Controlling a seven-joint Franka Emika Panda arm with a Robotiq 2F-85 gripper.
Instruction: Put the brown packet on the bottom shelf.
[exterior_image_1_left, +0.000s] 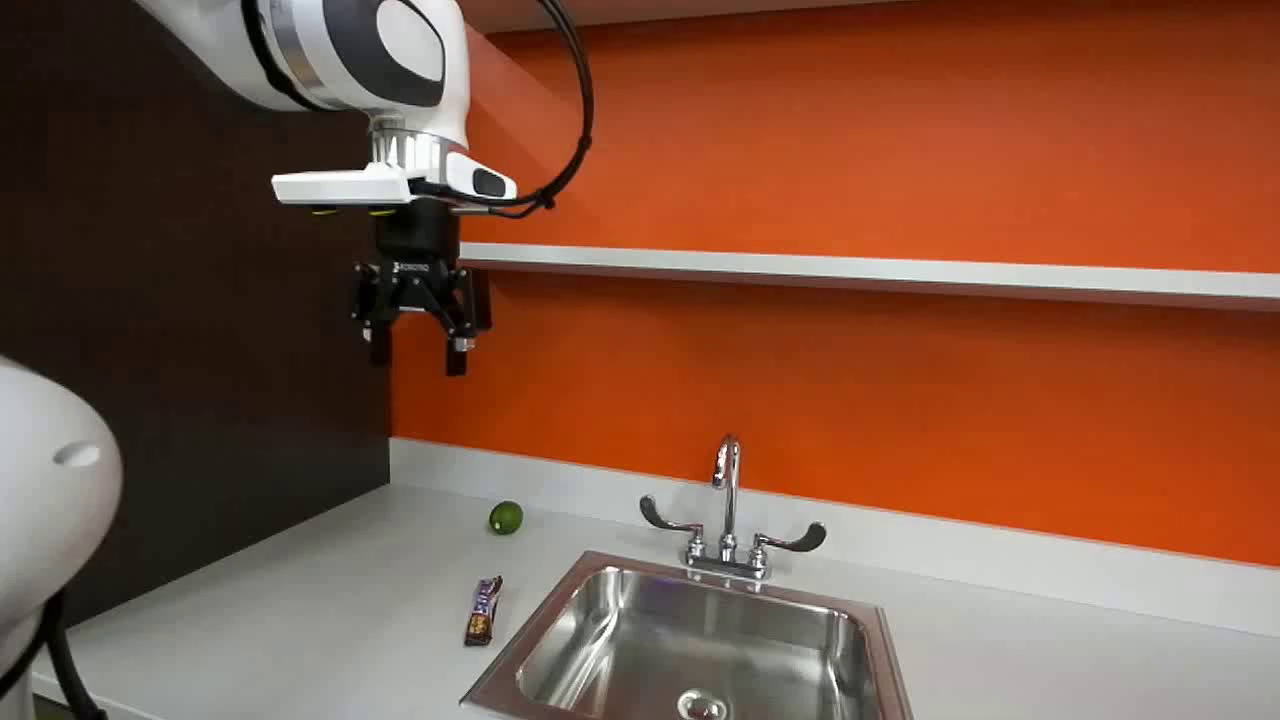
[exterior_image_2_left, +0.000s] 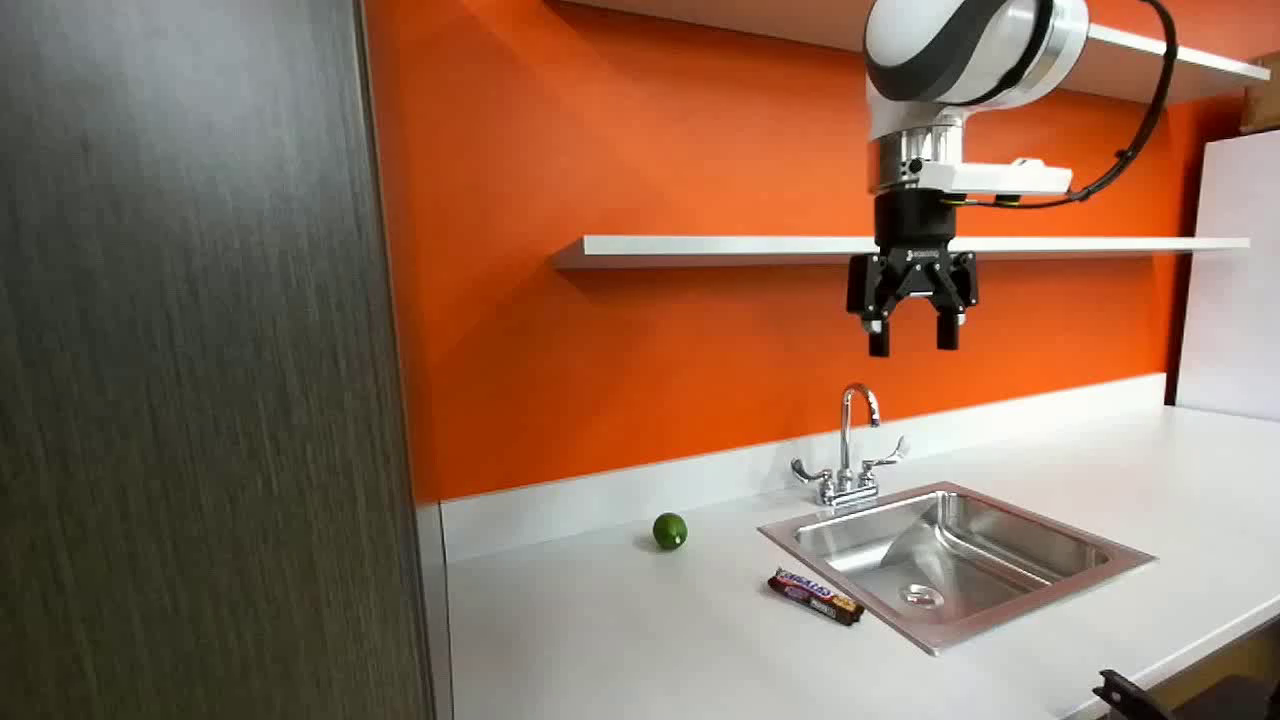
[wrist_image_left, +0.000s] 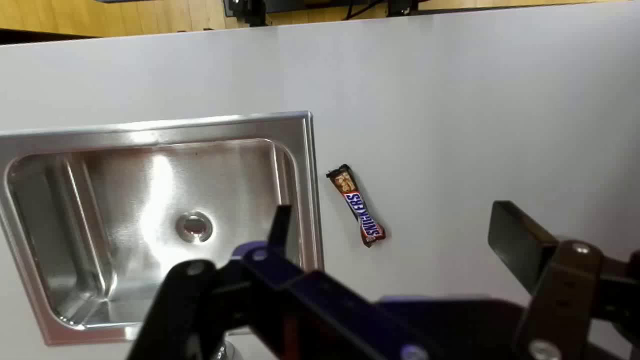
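The brown packet is a small dark-brown wrapped bar. It lies flat on the grey counter beside the sink in both exterior views (exterior_image_1_left: 483, 611) (exterior_image_2_left: 815, 597). It also shows in the wrist view (wrist_image_left: 356, 205), its lettering facing up. My gripper (exterior_image_1_left: 418, 355) is open and empty, pointing down, high above the counter in both exterior views (exterior_image_2_left: 913, 342). In the wrist view the fingers (wrist_image_left: 392, 217) stand wide apart, with the packet seen far below. The bottom shelf is the light-grey ledge on the orange wall (exterior_image_1_left: 850, 270) (exterior_image_2_left: 720, 247); its top surface is hidden.
A steel sink (exterior_image_1_left: 890, 660) is set in the counter, with a faucet (exterior_image_1_left: 730, 500) behind it. A small green ball (exterior_image_2_left: 670, 531) lies near the backsplash. A dark panel (exterior_image_1_left: 200, 300) closes one side. A higher shelf (exterior_image_2_left: 1180, 70) runs above, near the arm.
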